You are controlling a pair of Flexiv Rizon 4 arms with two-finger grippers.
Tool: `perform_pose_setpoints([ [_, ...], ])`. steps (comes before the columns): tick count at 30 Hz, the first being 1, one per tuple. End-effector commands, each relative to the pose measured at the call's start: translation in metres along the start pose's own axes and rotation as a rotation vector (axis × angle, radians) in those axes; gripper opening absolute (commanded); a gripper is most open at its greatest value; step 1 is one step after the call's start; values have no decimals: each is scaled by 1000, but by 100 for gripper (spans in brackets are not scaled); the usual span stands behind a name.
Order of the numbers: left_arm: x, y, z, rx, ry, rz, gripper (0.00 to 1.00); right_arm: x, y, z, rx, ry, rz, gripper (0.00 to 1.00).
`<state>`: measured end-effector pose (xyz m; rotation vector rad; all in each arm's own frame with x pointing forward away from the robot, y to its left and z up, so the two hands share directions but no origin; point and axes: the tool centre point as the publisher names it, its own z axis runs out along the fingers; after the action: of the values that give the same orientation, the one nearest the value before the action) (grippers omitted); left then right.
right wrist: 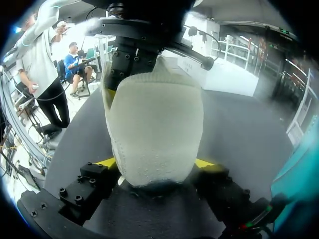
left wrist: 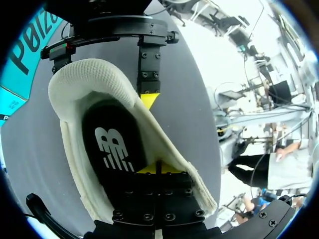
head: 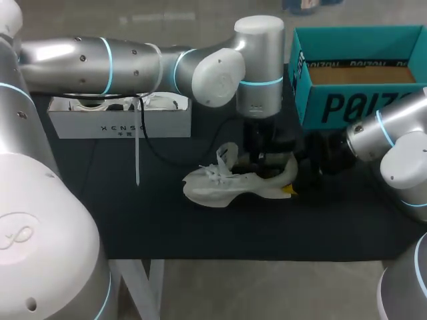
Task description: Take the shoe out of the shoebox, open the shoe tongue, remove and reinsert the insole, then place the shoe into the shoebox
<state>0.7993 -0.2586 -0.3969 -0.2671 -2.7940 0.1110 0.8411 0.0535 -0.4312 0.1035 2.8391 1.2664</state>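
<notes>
The white mesh sports shoe (head: 227,187) lies on the dark tabletop (head: 200,230), outside the teal cardboard shoebox (head: 347,100), whose large dark lettering is cut off at the view's edge. The right pincer (right wrist: 157,163) clamps the heel. The left pincer (left wrist: 158,170), tips together, sits inside on the black logo-printed insole (left wrist: 112,144); any grip there is hidden.

Shoe (head: 233,183) lies mid-table (head: 200,233), toe to our left, heel to our right. Shoebox (head: 360,73) sits behind it at back right, a second box (head: 120,120) at back left. Insole (left wrist: 112,149) is in the shoe. Our left gripper (left wrist: 157,172) is down in the opening. Our right gripper (right wrist: 157,164) straddles the heel, one finger touching each side.
</notes>
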Motion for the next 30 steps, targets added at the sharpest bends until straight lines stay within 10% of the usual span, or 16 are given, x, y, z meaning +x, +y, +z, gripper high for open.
perform_pose_setpoints([
  [1, 3, -1, 3, -5, -18, -13, 0, -2, -3, 6, 4, -1, 2, 0],
  [9, 4, 2, 12, -19, -82, -41, 0, -2, -3, 6, 4, -1, 2, 0],
  [18, -2, 12, 18, -28, -135, -58, 40, -2, -3, 6, 4, -1, 2, 0],
  [30, -4, 9, 20, -122, -275, -108, 36, -2, -3, 6, 4, -1, 2, 0],
])
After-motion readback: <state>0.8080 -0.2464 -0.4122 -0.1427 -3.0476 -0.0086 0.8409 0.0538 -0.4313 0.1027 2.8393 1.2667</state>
